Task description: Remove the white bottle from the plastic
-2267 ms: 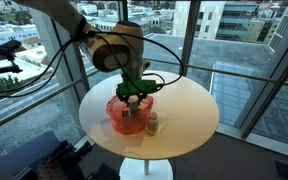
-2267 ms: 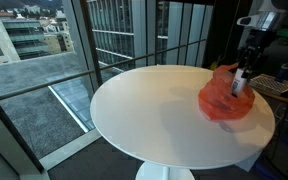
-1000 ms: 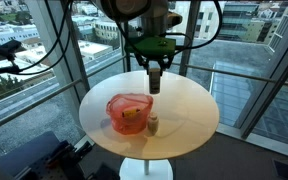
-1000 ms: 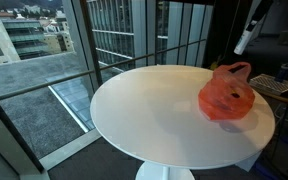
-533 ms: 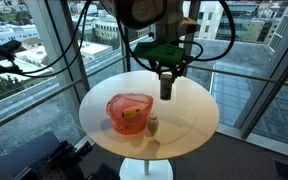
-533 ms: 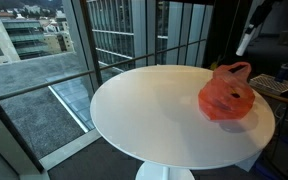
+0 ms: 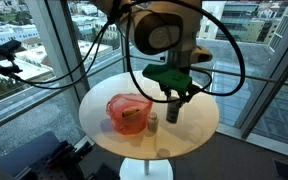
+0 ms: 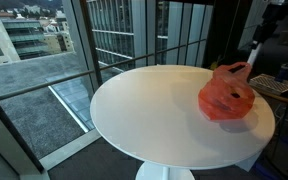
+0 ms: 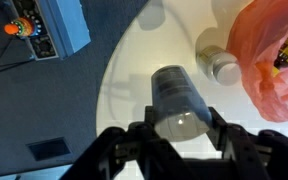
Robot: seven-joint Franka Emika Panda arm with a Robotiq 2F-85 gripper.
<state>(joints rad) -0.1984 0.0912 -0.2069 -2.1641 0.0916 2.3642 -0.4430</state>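
In an exterior view: gripper pinching the white bottle, clear of the red bowl, well above the table. Step: set-down. Next: lower it upright and release, avoiding the small brown bottle. In an exterior view: white bottle beyond the red bowl. Wrist view: fingers clamp its sides. Versus 2.3 s ago: bottle has left the bowl and since risen.
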